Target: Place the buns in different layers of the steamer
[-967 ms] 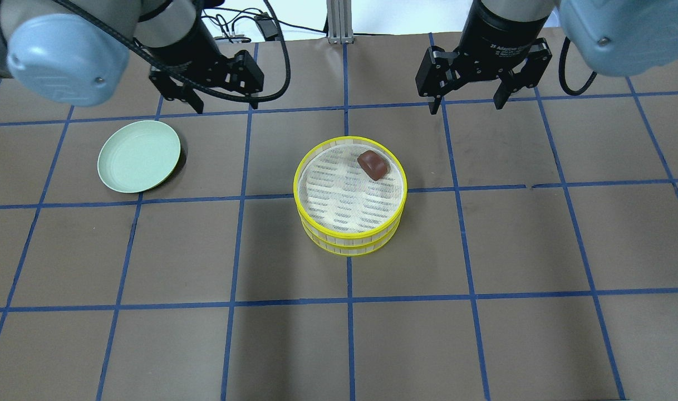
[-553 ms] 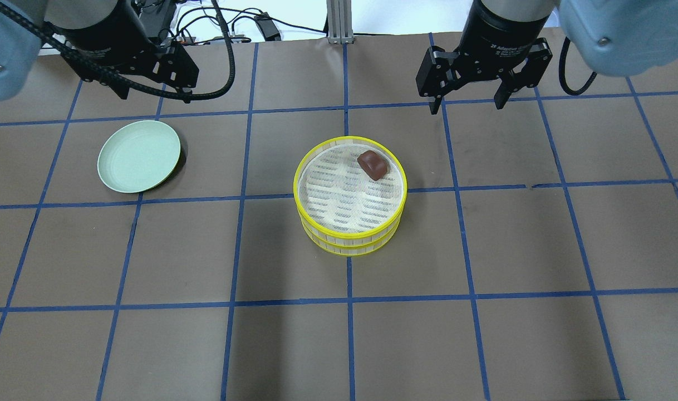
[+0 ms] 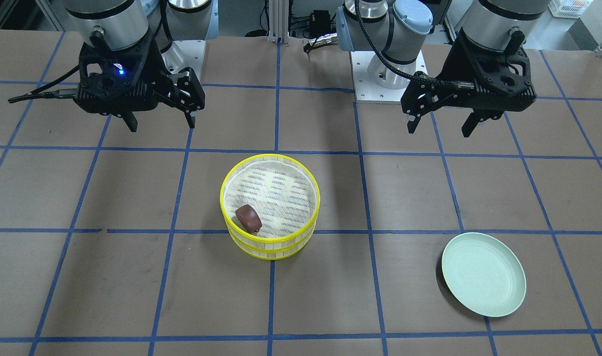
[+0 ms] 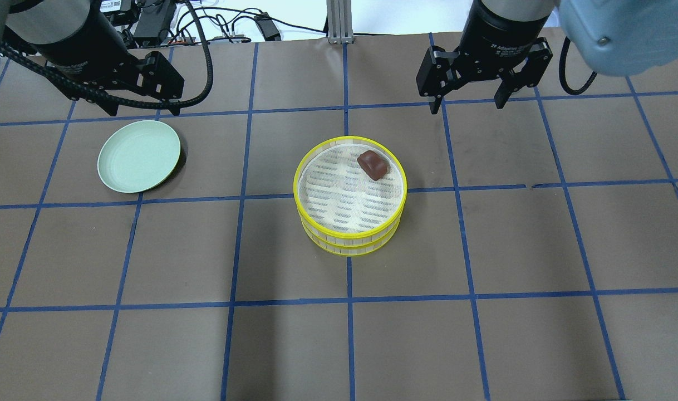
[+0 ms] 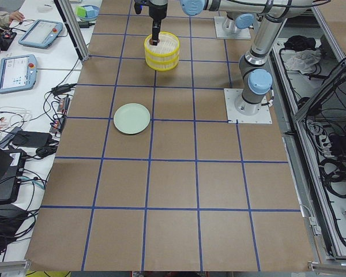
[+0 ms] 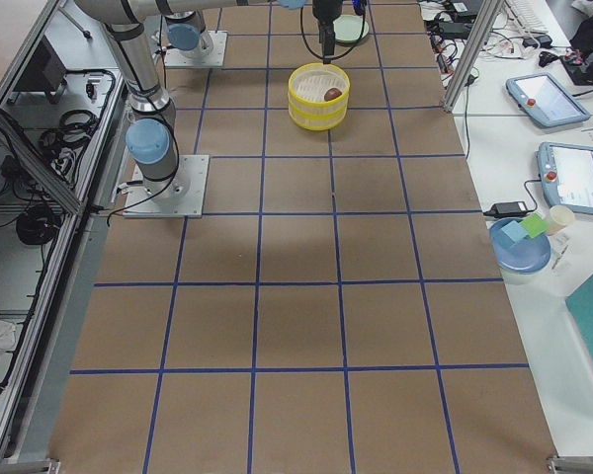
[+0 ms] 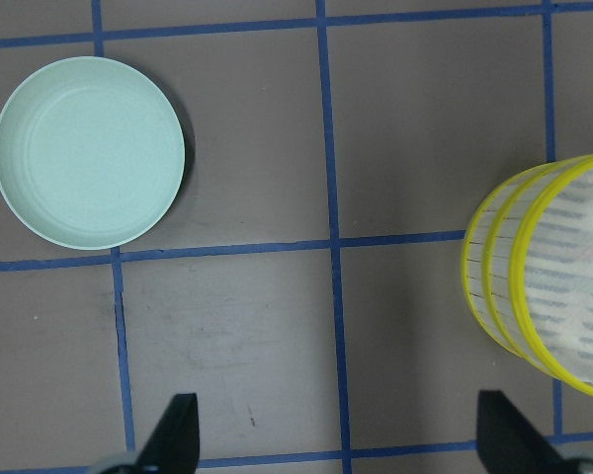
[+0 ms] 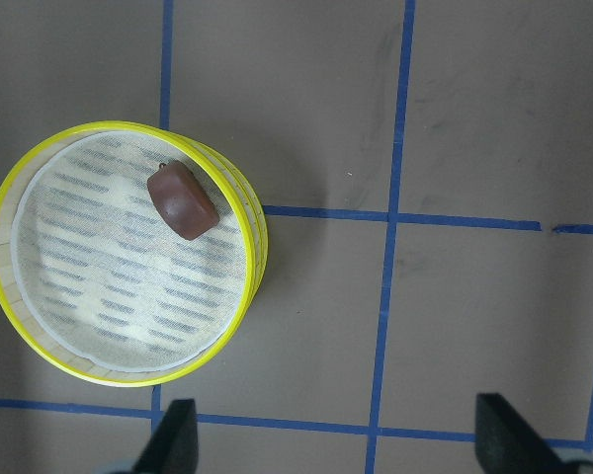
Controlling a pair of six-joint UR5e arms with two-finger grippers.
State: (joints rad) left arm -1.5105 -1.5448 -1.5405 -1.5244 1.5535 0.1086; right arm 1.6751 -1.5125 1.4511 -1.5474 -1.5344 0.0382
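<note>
Two steamer layers are stacked mid-table: the top layer (image 4: pixel 339 206) sits on the lower layer (image 4: pixel 350 248). The dark reddish-brown bun (image 4: pixel 373 164) lies on the top layer's mesh floor near the far right rim; it also shows in the right wrist view (image 8: pixel 181 201) and the front view (image 3: pixel 248 218). The creamy-white bun is not visible in any view. My left gripper (image 4: pixel 137 111) is open and empty, raised just behind the pale green plate (image 4: pixel 139 156). My right gripper (image 4: pixel 467 106) is open and empty, raised behind and to the right of the steamer.
The green plate (image 3: pixel 483 274) is empty and lies left of the steamer, about two grid squares away. The table is brown with blue tape lines. Cables and a metal post lie along the far edge.
My left arm has swung left and slightly back, from between plate and steamer to behind the plate. The right arm, steamer and bun have not moved.
</note>
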